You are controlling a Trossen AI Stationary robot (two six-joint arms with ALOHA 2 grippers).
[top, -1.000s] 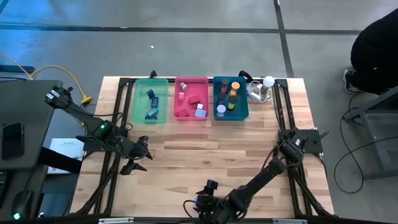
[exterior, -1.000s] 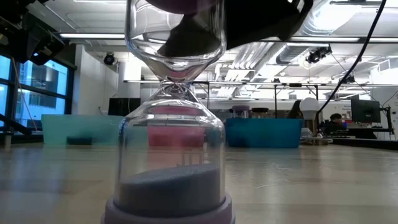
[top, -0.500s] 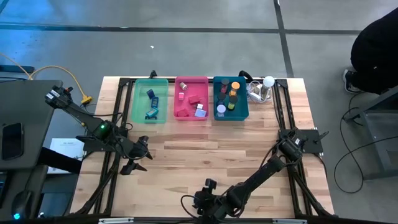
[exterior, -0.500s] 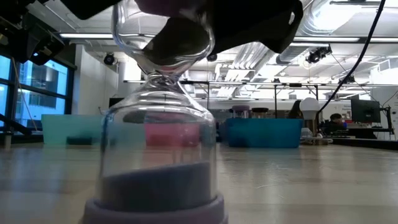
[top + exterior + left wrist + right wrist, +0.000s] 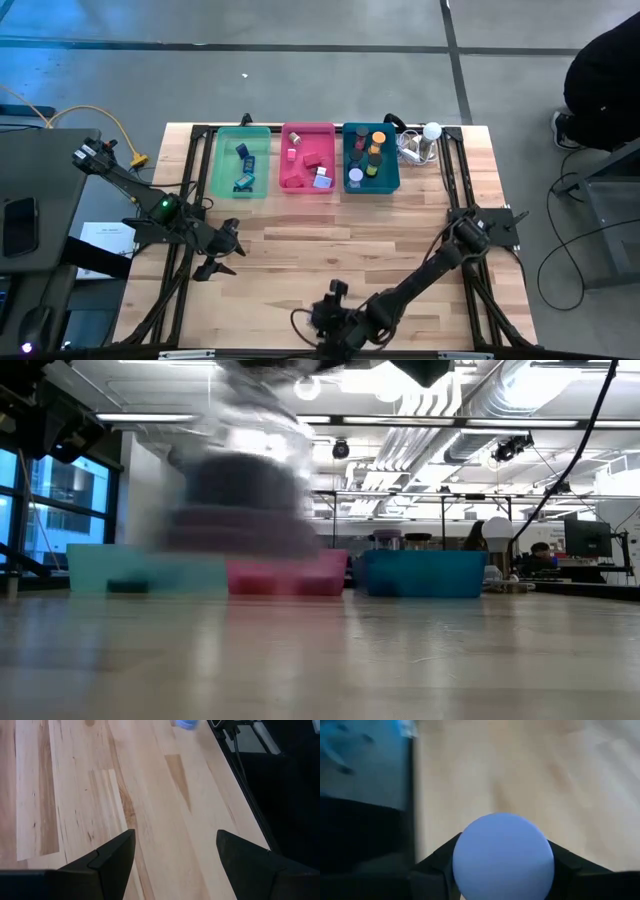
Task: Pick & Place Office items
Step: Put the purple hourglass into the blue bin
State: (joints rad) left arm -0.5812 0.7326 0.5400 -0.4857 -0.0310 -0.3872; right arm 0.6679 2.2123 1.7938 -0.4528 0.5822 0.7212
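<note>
**Right gripper clamped on a sand timer at the table's 6 o'clock edge**

Right gripper [image 5: 335, 312] sits low at the near edge of the wooden table [image 5: 330, 250], about 6 o'clock. Its fingers are closed either side of a clear glass sand timer [image 5: 240, 490]. Its wrist camera stares straight at the timer's round lavender end cap [image 5: 502, 856], wedged between the two dark fingers.

From table height, the timer hangs clear of the wood and looks roughly upright. It is too smeared for me to call its tilt.

Across the table at 12 o'clock stand three trays in a row: green tray [image 5: 240, 194] towards 11, pink tray [image 5: 308, 189] dead ahead and teal tray [image 5: 372, 189] towards 1. All are well apart from the timer, so the carry is a long reach straight away from the near edge. I'd guess the right arm makes it, since it already has the piece.

Left gripper [image 5: 228, 258] waits around 9 o'clock with fingers [image 5: 112, 857] spread over bare wood, holding nothing.

Smaller pieces already lie in the trays:
- blue blocks [image 5: 244, 152] in the green tray
- a red block [image 5: 312, 158] in the pink tray
- an orange cylinder [image 5: 378, 137] among dark caps in the teal tray
</note>
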